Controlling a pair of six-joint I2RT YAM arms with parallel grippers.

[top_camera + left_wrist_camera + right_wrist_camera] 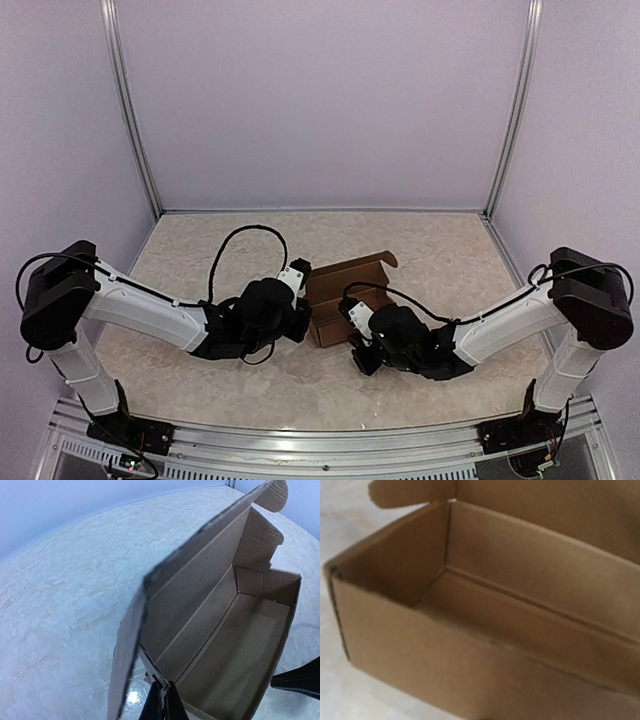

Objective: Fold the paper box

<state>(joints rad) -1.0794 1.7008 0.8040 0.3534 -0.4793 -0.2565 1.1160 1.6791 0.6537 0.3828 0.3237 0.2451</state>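
Both arms are built alike. On the left arm (140,305) and right arm (500,325), the long links are skinned in smooth white and tapered toward the wrist. Shoulder housings (55,290) are boxy and matte black, with rounded corners. Wrist housings (265,310) are bulky, black and rounded, and a small white block (292,278) is fitted ahead of each. Black cable (240,235) is routed along the top of each white link and left in a loose loop near the wrist. Lower links are white and seated on black base plates (125,432). A small board with coloured wiring (128,463) is seen by each base. Left gripper fingers (152,709) are slim, black and tapered.
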